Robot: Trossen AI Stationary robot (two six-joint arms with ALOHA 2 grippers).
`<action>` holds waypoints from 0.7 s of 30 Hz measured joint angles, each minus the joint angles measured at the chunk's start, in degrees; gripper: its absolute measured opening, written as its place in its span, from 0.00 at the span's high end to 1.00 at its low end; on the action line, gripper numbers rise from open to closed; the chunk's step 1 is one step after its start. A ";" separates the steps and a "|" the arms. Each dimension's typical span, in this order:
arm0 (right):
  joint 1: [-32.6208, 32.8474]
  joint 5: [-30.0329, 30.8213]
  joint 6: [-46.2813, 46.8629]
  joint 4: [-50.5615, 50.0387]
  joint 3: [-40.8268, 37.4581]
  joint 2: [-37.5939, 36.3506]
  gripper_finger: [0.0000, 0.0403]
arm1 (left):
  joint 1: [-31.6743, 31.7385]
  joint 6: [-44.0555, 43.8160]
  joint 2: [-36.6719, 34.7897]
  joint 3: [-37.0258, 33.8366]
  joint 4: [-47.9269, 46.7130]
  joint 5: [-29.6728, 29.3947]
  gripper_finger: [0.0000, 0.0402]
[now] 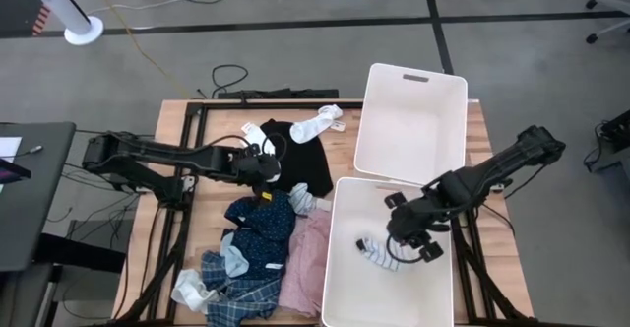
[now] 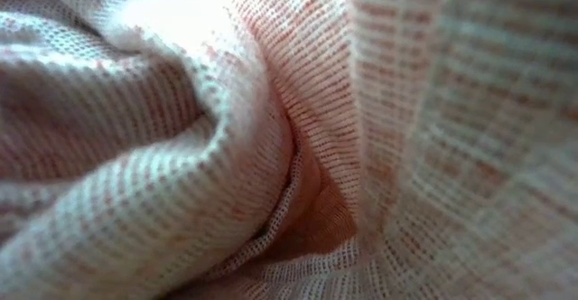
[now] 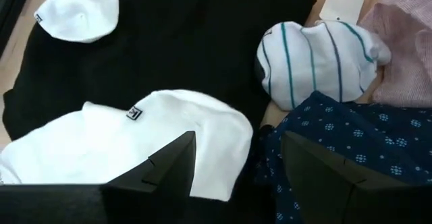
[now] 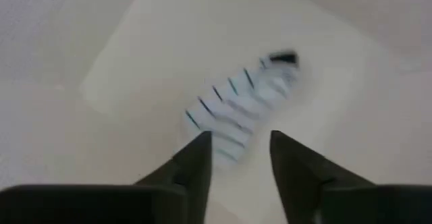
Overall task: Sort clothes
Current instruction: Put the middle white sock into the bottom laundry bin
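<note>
the left gripper (image 3: 236,166), fingers apart and empty, hangs over the white sock (image 3: 135,140); the sock lies toward nine o'clock, its long axis crosswise.

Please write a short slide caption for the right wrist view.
Open right hand above a striped sock lying in the white bin.

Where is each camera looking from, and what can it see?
High view: above the table, facing straight down; shows both arms, the clothes pile and two white bins.
Low view: at table height, but pink cloth fills it; no arm shows.
Left wrist view: on the left arm, looking past the left gripper, jaws apart, at a white sock on the black shirt.
Right wrist view: on the right arm, looking past the right gripper, jaws apart, down at a striped sock in a bin.
Shared: that striped sock also shows from above.
</note>
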 joint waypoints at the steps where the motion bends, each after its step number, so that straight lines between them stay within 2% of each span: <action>1: -0.03 0.11 -0.01 -0.18 0.46 -0.46 0.53 | 0.00 0.02 0.02 0.00 -0.25 0.00 0.47; 5: -0.11 0.65 -0.06 0.33 1.67 -1.70 0.44 | -0.02 0.06 0.02 0.00 -0.16 -0.43 0.47; 8: -0.11 0.98 -0.72 0.88 2.36 -2.32 0.40 | -0.02 0.06 0.02 0.00 -0.18 -2.38 0.47; 18: -0.11 1.15 -2.26 3.12 5.09 -5.54 0.40 | -1.02 1.87 0.07 0.00 0.94 -9.51 0.47; 21: -0.11 1.19 -2.74 3.43 5.45 -5.91 0.40 | -2.38 3.25 0.09 0.00 3.38 -9.51 0.45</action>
